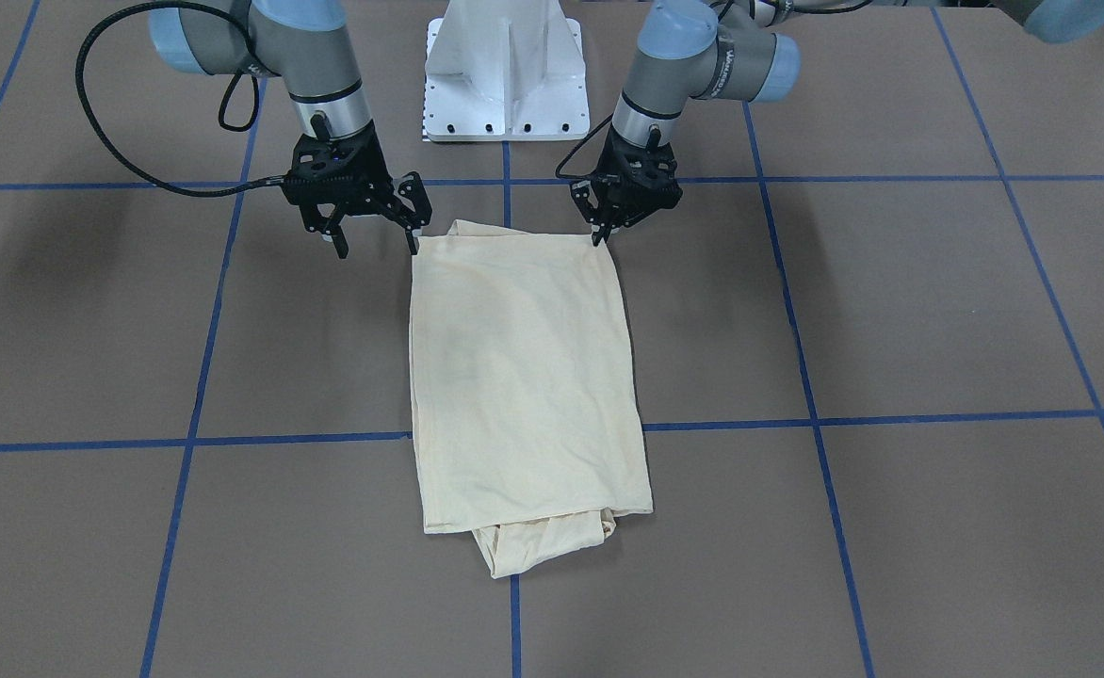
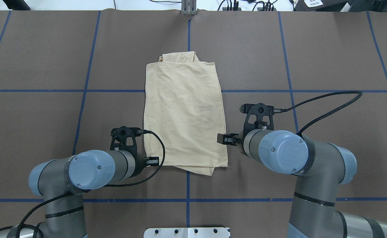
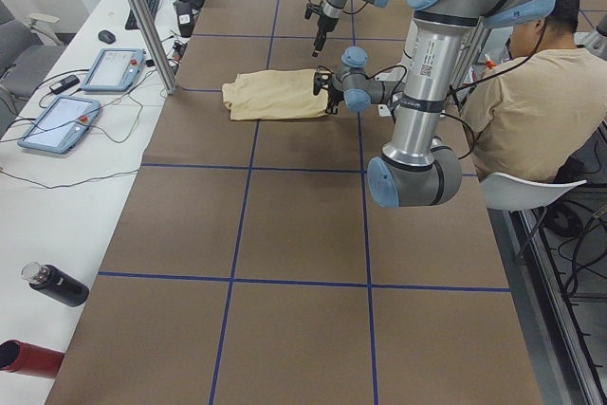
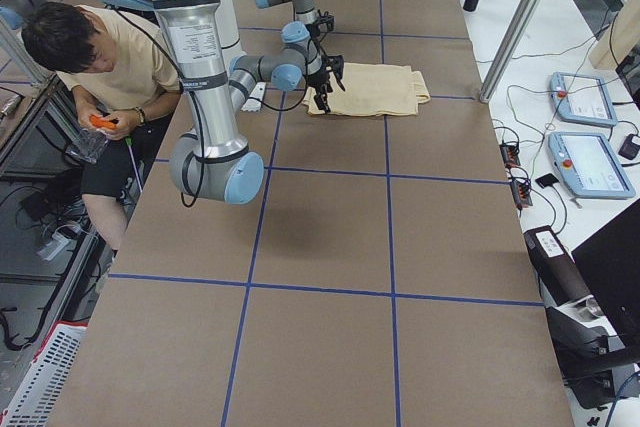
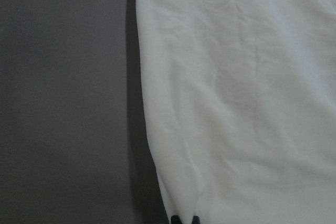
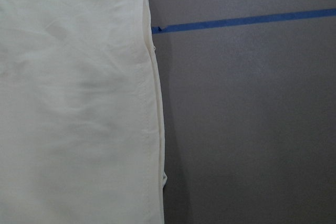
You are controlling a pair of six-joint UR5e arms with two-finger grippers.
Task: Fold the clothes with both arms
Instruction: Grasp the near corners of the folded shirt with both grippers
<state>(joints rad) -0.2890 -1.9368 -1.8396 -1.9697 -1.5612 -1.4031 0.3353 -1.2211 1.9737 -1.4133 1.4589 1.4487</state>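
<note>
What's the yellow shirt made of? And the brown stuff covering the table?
The shirt looks like soft, matte cotton-type knit: it wrinkles and has a stitched hem. The table cover looks like a matte brown sheet, maybe paper or vinyl; it lies flat, with blue tape lines.

The table (image 1: 938,311) has a brown cover crossed by blue tape lines (image 1: 891,416) in a grid. Alongside it, a white side table (image 3: 38,234) carries two touchscreen pendants (image 3: 59,122), a keyboard (image 3: 147,5) and a black bottle (image 3: 57,285). A person (image 3: 536,111) in a tan shirt sits on a white chair (image 3: 517,204)
</note>
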